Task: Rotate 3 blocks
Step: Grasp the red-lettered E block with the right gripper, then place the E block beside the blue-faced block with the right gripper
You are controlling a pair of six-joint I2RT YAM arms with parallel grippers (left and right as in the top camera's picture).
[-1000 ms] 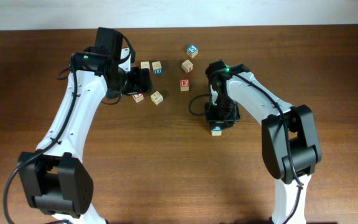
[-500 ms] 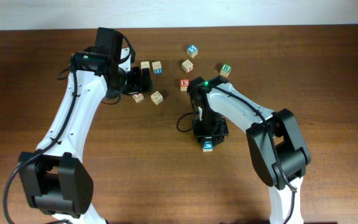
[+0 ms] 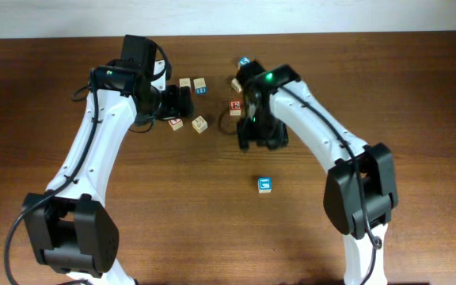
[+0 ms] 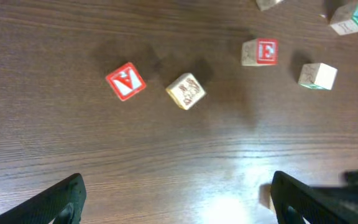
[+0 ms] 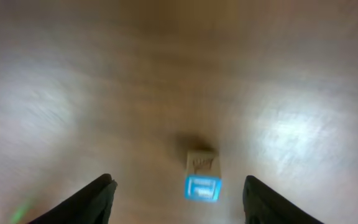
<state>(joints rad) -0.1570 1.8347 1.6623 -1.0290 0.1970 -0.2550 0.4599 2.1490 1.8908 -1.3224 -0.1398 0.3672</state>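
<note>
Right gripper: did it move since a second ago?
Yes. In the overhead view the right gripper has pulled back up the picture, toward the red E cube, leaving the blue-faced cube behind.

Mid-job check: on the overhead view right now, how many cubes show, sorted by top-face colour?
Red-faced cubes: 2
Blue-marked cubes: 3
Tan cubes: 3
Total: 8 in this view; the right arm may hide more.
</note>
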